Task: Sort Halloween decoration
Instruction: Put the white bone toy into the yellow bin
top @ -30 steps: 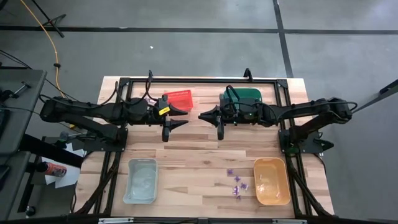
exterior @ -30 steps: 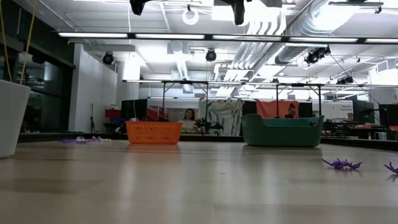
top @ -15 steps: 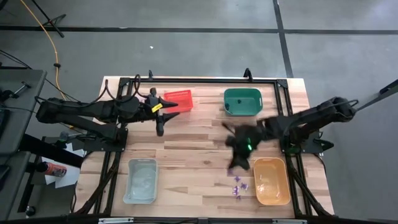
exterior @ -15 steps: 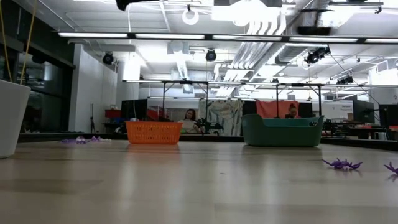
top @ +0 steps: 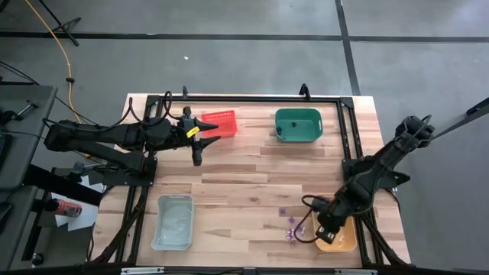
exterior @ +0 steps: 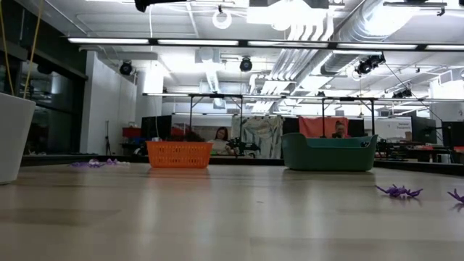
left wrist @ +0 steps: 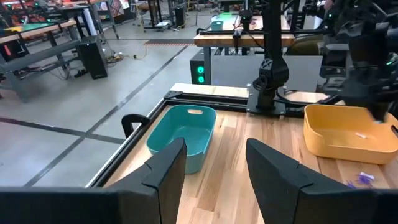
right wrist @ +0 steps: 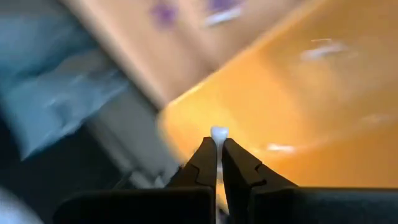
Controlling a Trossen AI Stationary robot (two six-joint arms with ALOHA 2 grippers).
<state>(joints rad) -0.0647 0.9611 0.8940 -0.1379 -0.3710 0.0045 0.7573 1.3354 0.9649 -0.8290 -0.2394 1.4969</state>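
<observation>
The right arm has swung away from the middle of the bench (top: 244,172), where it faced the left arm beside the green bin (top: 298,125) a second ago, and now reaches down to the near right corner. Its end effector (top: 324,227) hangs over the inner edge of the orange bin (top: 340,241), just beside the purple trinkets (top: 293,228). In the right wrist view its fingers (right wrist: 205,158) are pressed together, with a small white-tipped piece clamped between their tips. The orange bin fills that view, so the end effector seems to sit above the bin wall, not above the trinkets.

This looks like the start of a sorting pass: the arm has arrived at the pile but must still part its fingers and shift toward the trinkets before a pick.

The left arm has drawn back toward its side and waits near the red basket (top: 218,122), its end effector (top: 198,155) with fingers apart and empty, as its own wrist view shows.

The purple trinkets lie scattered on bare wood, between the orange bin and the bench centre; two show in the low view at right (exterior: 397,191). The clear bin (top: 173,221) sits well apart at the near left. The closest obstacle is the orange bin's wall, touching or nearly touching the work area.
</observation>
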